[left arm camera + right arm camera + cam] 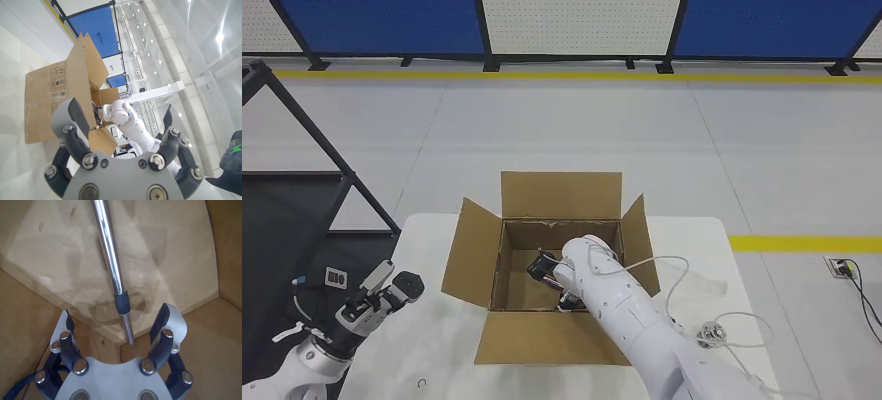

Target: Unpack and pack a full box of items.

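You had the brown cardboard box (562,192) standing open on the white surface (442,350), all four flaps folded outward. Inside it, the right wrist view showed you a shiny metal rod (108,247) with a black band (122,303) wrapped round it near one end. The rod ran across a pale inner panel of the box, and its end sat close to a corner where the panels met. Whether it lay flat or leaned could not be told.

Your right claw (115,310) was down inside the box, seen from above at (542,268). Its fingers (160,317) were spread wide, one on each side of the rod's end, and touched neither the rod nor the cardboard.

Your left claw (392,280) sat near the left edge of the surface, well apart from the box. It was spread open (122,107) and held nothing, and it faced the box's printed side wall (47,98).

A white cable (682,265) looped off the right arm. A black metal frame (302,130) stood on the floor to the left, and blue panels (382,25) lined the far wall
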